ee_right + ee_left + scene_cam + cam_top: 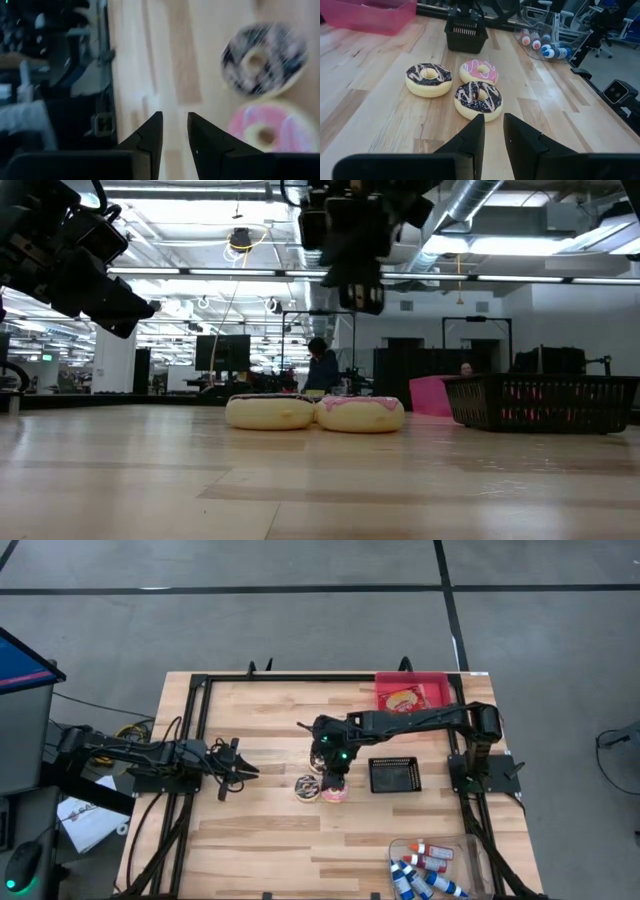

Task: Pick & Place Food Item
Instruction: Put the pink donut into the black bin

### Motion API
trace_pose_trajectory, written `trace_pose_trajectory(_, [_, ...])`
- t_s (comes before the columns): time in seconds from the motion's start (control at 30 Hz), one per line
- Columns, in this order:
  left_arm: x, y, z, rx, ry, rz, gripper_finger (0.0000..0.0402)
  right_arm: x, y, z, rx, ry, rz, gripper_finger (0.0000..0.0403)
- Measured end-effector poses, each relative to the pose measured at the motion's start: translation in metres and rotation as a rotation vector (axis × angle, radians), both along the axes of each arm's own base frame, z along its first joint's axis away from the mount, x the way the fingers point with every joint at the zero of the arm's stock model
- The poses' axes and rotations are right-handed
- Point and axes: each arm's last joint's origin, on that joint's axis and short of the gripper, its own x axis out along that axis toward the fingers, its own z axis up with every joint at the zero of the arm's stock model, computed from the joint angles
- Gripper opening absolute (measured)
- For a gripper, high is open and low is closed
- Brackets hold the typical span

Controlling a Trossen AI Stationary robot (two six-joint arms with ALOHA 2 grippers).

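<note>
Three doughnuts are seen clustered near the middle of the wooden desk (260,830). In the left wrist view, a chocolate-iced doughnut (478,99) lies nearest the camera, a second chocolate-iced doughnut (428,79) lies beside it, and a pink-iced doughnut (478,72) lies behind, just beside both. From above, the pink-iced doughnut (335,792) is partly covered by the arm.

The right gripper (334,772) is held above the doughnuts without touching them, tilted downward. Its jaws are seen as narrowly parted in its own wrist view, with nothing pinched between them.

The left gripper (243,772) is kept at the left of the desk, well apart from the doughnuts and pointed toward them. Its jaws are nearly pressed together, with only a slim gap, and nothing is gripped.

A black basket (392,775) is placed just right of the doughnuts. A pink tray (412,692) sits at the far right corner, and a clear bin of bottles (432,865) at the near right.
</note>
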Motion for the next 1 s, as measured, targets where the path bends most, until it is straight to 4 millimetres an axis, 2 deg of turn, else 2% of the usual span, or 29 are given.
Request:
trace_pose_trajectory(0.13, [0.0, 0.0, 0.0, 0.0, -0.001, 0.0, 0.0068, -0.011, 0.011, -0.02, 0.09, 0.078, 0.072, 0.0083])
trace_pose_trajectory(0.3, [0.0, 0.0, 0.0, 0.0, -0.001, 0.0, 0.0068, -0.023, 0.031, -0.036, 0.058, 0.194, 0.084, 0.0083])
trace_pose_trajectory(0.47, [0.0, 0.0, 0.0, 0.0, -0.002, 0.0, 0.0068, -0.028, 0.054, -0.039, -0.135, 0.273, -0.014, 0.0083])
trace_pose_trajectory(0.63, [0.0, 0.0, 0.0, 0.0, -0.002, 0.0, 0.0068, -0.03, 0.075, -0.027, -0.452, 0.299, -0.197, 0.0083])
trace_pose_trajectory(0.77, [0.0, 0.0, 0.0, 0.0, -0.002, -0.001, 0.0068, -0.024, 0.092, -0.027, -0.6, 0.388, -0.29, 0.0083])
trace_pose_trajectory(1.0, [0.0, 0.0, 0.001, -0.002, -0.015, 0.0, 0.0068, 0.013, 0.13, -0.046, -0.745, 0.428, -0.279, 0.0083])
